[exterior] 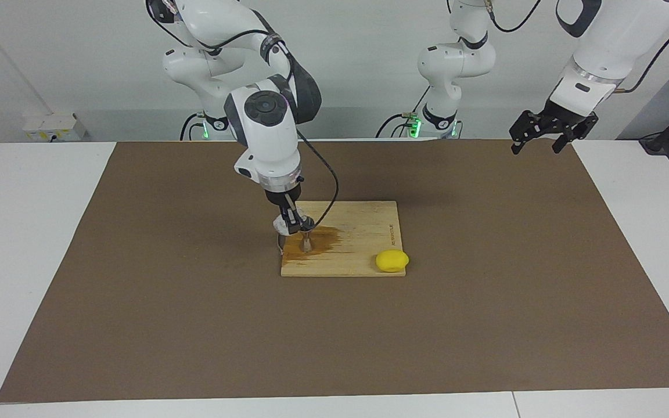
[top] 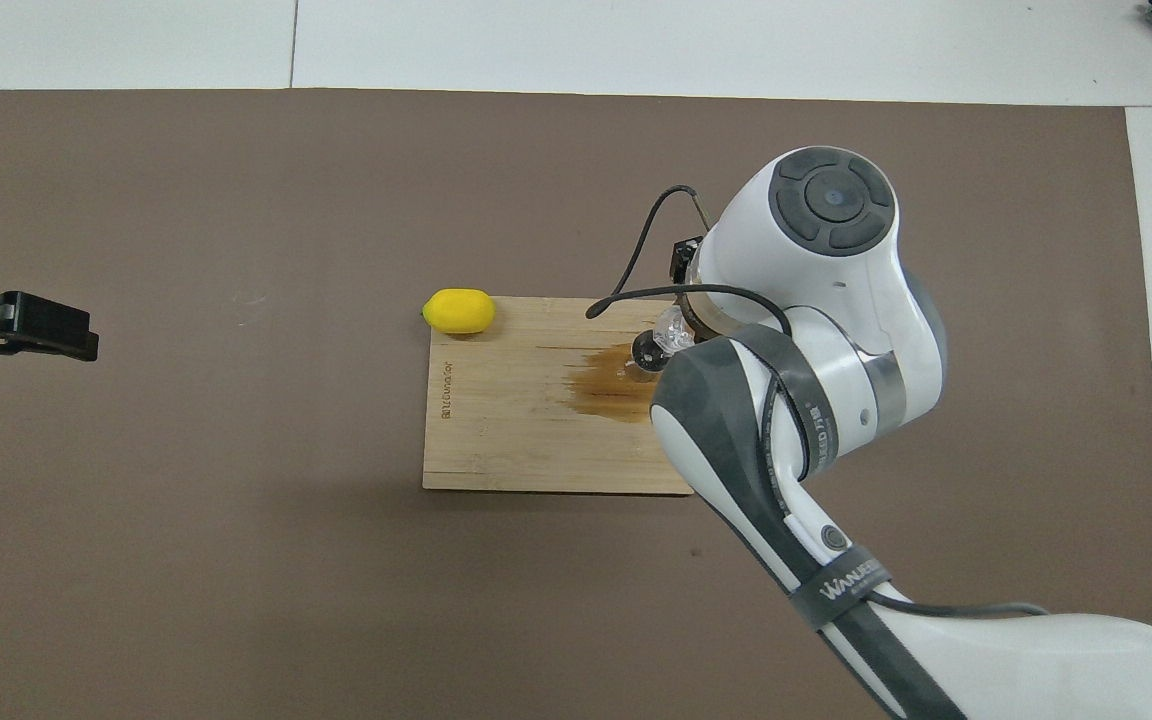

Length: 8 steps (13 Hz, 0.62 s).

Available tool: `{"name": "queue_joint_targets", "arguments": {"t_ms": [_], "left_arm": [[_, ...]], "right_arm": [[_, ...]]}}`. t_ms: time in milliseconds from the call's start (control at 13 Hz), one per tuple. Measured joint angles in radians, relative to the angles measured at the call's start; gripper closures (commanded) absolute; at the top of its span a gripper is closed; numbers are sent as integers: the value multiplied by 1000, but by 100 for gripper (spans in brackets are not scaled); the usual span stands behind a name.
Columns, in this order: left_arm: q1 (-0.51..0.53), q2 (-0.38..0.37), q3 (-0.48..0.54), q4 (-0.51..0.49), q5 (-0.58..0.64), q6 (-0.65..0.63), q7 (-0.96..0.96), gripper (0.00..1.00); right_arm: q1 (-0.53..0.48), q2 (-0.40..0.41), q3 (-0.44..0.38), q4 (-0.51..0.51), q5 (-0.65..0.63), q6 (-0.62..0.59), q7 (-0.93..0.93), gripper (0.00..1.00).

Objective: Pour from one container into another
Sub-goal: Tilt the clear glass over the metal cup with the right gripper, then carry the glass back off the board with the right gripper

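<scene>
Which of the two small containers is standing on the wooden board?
The steel jigger, upright on the board's wet stain. The clear cup is tilted above it in the right gripper.

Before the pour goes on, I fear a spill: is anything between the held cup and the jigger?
Nothing visible. The right gripper holds the clear cup tilted just above the steel jigger on the wet board; the lemon lies aside.

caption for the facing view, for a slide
Right gripper tips a clear cup over the jigger on a stained board; left gripper waits open.
</scene>
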Motion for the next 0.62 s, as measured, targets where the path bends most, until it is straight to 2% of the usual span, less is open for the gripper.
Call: {"name": "queue_joint_targets", "arguments": {"t_ms": [231, 615], "left_arm": [[0, 0, 0, 0, 0, 0, 0, 0], [0, 0, 0, 0, 0, -1, 0, 0]], "right_arm": [[-39, 6, -1, -13, 91, 0, -53, 100], [-177, 6, -3, -65, 314, 25, -150, 100]]}}
